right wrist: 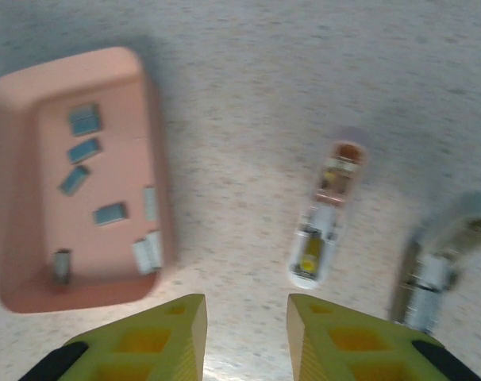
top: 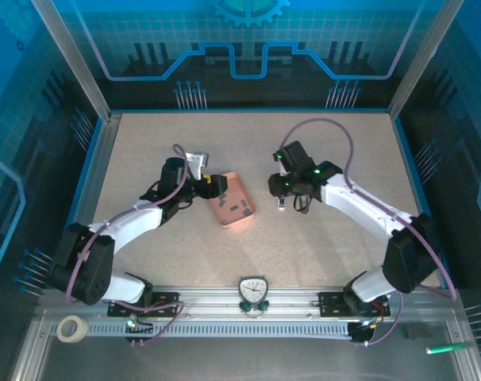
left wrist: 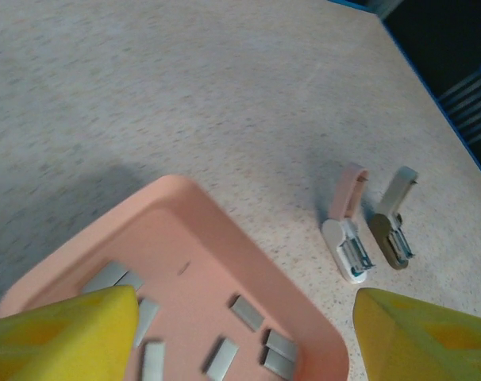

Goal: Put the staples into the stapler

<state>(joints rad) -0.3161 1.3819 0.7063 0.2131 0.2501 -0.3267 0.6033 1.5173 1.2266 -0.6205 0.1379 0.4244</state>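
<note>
Near the middle of the speckled beige desk (top: 145,143): a salmon-pink rectangular plastic tray (top: 232,208) with rounded corners, turned at an angle to the desk edges. Scattered loose on its floor, several short dark grey metal staple strips (right wrist: 86,151), lying at different angles, a few of them close against the rim nearest the stapler.

On the bare desk just right of the tray and clear of its rim: a very small, slim white and pale pink stapler (right wrist: 324,218), lying flat. No more than a pale speck from above, and blurred from the right wrist. Sharp from the left wrist, with the pink part at one end and grey metal showing in the white end. Just beside it, on the side away from the tray, a second small grey stapler-shaped piece (right wrist: 431,274).

Yellow left fingers (left wrist: 66,333): spread wide, gripping nothing, over the tray's far-left corner. Yellow right fingers (right wrist: 161,337): parted by a narrower gap, gripping nothing, over the desk right by the white and pink stapler.

From above alone: a white clock-faced timer (top: 252,290) on the metal rail at the desk's near edge.
</note>
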